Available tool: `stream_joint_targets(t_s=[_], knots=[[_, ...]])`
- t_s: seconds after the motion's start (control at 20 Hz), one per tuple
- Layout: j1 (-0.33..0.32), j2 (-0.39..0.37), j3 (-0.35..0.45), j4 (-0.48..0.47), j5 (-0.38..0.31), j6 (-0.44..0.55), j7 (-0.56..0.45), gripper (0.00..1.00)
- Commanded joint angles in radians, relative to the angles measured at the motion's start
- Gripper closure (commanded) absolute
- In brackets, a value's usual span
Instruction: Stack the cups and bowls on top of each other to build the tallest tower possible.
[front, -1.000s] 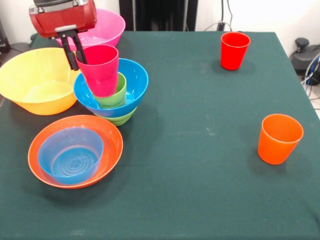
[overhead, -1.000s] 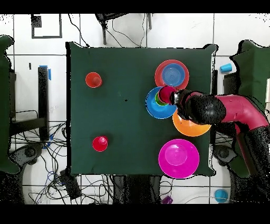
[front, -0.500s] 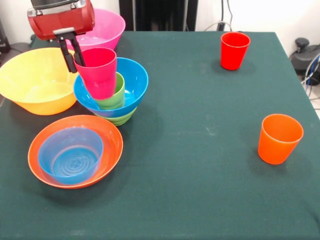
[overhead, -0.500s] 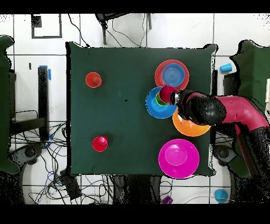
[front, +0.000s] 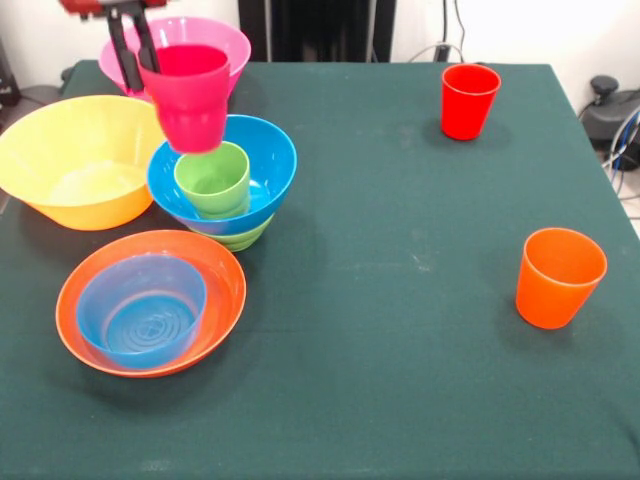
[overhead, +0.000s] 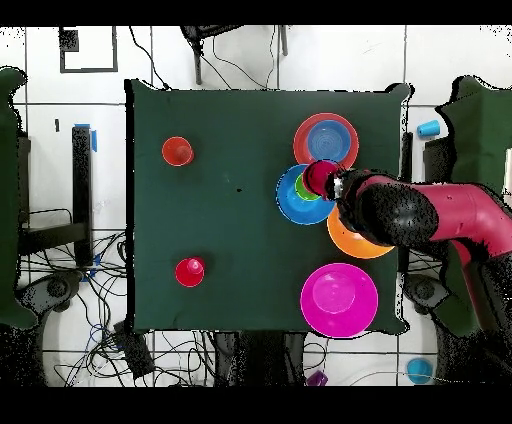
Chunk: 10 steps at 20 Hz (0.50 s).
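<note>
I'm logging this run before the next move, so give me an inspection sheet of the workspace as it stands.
Surface: green tablecloth, no spills seen.
Job's things: tower of wide blue bowl on small green bowl, with light green cup upright inside. Small translucent blue bowl sits in shallow orange-red bowl. Big yellow-orange bowl and big pink bowl stand beside the tower. Red cup and orange cup stand apart, upright.
Clutter: nothing seen.
Gripper: gripper shut on the rim of magenta-pink cup, held above the green cup, clear of it.
Cables: loose cables on the floor beside the table.
Surroundings: tiled floor.
</note>
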Motion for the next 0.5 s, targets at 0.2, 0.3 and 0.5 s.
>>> stream_joint_targets(t_s=[0.2,0.3,0.5], knots=[[0.085,-0.087,-0.03,0.1,0.001,0.054,-0.074,1.0],[0.099,-0.073,-0.049,0.101,-0.017,0.028,-0.056,1.0],[0.119,-0.045,-0.087,0.074,-0.063,0.007,-0.056,1.0]])
